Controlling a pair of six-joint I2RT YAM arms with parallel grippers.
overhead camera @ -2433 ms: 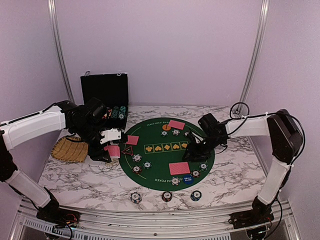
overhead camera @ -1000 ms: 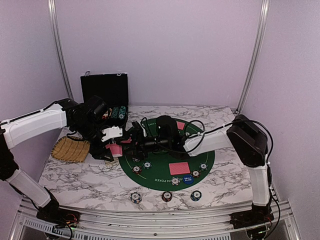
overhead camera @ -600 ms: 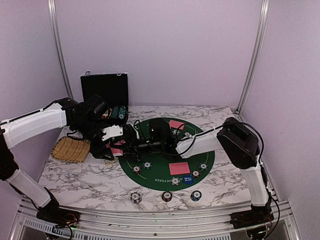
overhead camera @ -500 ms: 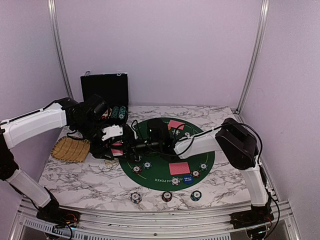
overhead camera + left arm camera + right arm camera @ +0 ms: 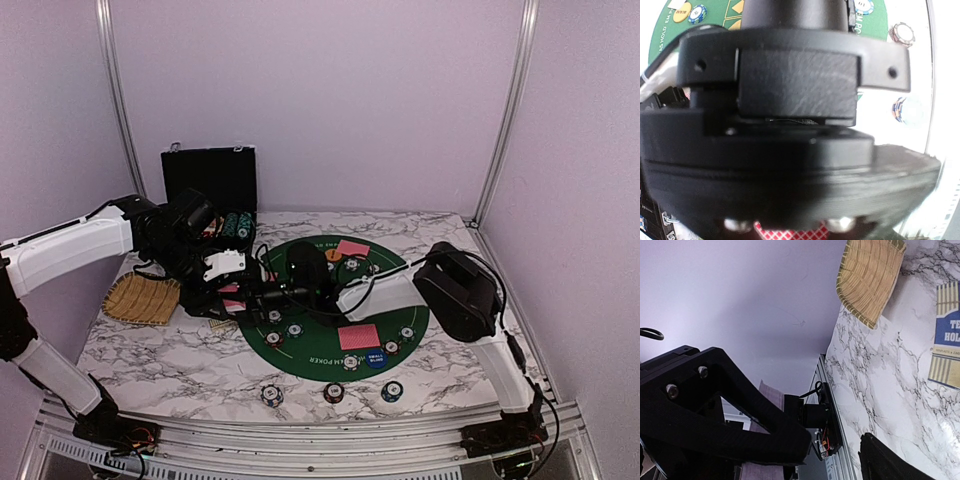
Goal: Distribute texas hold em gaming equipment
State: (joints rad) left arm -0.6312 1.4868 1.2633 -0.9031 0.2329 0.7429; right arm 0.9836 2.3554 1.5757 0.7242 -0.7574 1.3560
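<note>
Lilac walls around marble bench point(image 5: 150, 350), round green mat point(image 5: 310, 350) at centre, open black case point(image 5: 210, 180) at upper left against back wall, woven straw tray point(image 5: 140, 297) at left. Already on mat: three small lots of red-backed playing cards point(image 5: 358, 336), one at far edge, one at near edge and one at left edge, striped poker chips point(image 5: 295, 330) dotted round rim, orange disc point(image 5: 333, 255) near far lot, blue "small blind" disc point(image 5: 375, 359) just beside near lot. Three more chips in row on bare marble at bottom of top view.

Left pincer point(image 5: 226, 295) at left edge of mat, clamped shut on red-backed deck point(image 5: 232, 290); same red pattern at bottom of left wrist view, rest of that view blocked by black body of other arm. Right pincer point(image 5: 254, 296) stretched across mat toward deck, jaws wide apart, nothing between them in right wrist view, only marble, tray and blue-and-yellow card box point(image 5: 945, 335) beyond.

Looks like dealing step, mid hand-over: deck offered by left, right placed to draw a card. Cannot tell whether right fingertips touch deck or sit just beside it. Next move calls for lining open jaws on edge of top card, closing lightly on that card alone, then sliding it clear toward an unserved place on mat, with left hold kept firm. Likely risk: pinching several cards at once.
</note>
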